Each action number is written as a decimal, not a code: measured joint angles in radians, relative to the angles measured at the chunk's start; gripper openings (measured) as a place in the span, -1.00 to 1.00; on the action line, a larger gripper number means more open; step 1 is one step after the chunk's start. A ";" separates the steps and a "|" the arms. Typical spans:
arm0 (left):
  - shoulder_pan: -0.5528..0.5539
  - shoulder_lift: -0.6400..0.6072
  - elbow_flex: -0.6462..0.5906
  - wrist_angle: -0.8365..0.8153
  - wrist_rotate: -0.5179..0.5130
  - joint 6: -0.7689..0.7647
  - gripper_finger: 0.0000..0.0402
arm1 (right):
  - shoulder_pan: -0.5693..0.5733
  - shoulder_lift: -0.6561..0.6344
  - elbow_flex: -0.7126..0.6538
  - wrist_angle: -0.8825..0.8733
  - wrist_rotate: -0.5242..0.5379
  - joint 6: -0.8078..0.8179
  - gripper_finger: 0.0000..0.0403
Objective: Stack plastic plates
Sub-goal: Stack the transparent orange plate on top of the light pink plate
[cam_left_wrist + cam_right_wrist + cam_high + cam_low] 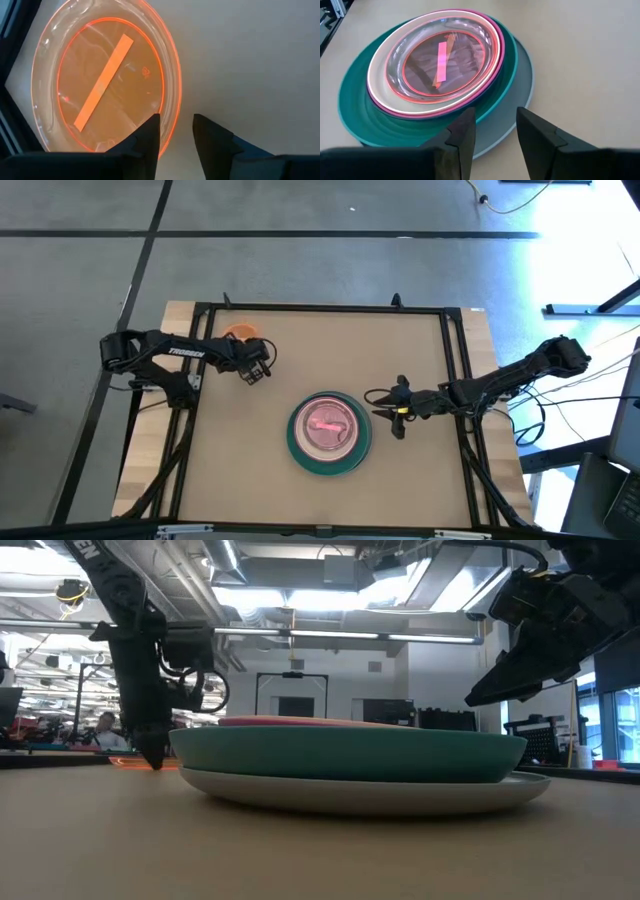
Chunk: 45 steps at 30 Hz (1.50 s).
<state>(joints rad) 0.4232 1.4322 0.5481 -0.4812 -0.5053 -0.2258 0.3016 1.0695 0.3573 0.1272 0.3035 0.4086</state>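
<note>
A stack of plates (328, 432) sits mid-table: large grey at the bottom (522, 107), then teal, dark blue, magenta and cream, with a small pink plate (442, 60) on top. A small orange plate (240, 332) lies flat near the far left corner. My left gripper (258, 370) is open and low at that plate's near-right rim (172, 125), with one finger over the plate and one outside it. My right gripper (398, 408) is open, raised just right of the stack (350, 755), and touches nothing. My left gripper comes at the orange plate from above, its fingers (150, 132) standing on either side of the rim (172, 125). I cannot tell whether they touch it. The plate lies flat on the table.
A black frame rail (320, 308) runs round the tabletop, close behind the orange plate. Bare table lies between the plate and the stack, and along the near edge (250, 490). A person (105, 727) sits in the room far behind the table.
</note>
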 joint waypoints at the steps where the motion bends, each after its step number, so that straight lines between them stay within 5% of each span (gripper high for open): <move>1: 0.000 0.000 -0.002 0.000 0.001 0.000 -0.46 | 0.000 0.000 0.000 0.000 0.000 -0.003 -0.34; 11: -0.029 0.005 -0.005 0.025 -0.004 0.027 -0.97 | 0.000 0.000 0.000 0.000 0.000 -0.015 -0.34; 22: -0.109 0.007 0.017 0.021 -0.002 0.023 -0.98 | -0.001 0.000 0.000 0.000 0.000 -0.014 -0.34; 38: -0.408 0.007 0.274 0.030 0.004 0.038 -0.99 | -0.001 0.000 0.000 0.001 0.000 -0.014 -0.34; 45: -0.552 0.007 0.355 0.233 0.180 0.056 -0.98 | -0.001 0.000 0.000 0.003 -0.008 -0.013 -0.34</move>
<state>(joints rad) -0.1291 1.4395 0.9026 -0.2484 -0.3257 -0.1694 0.3008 1.0695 0.3573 0.1302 0.2954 0.3954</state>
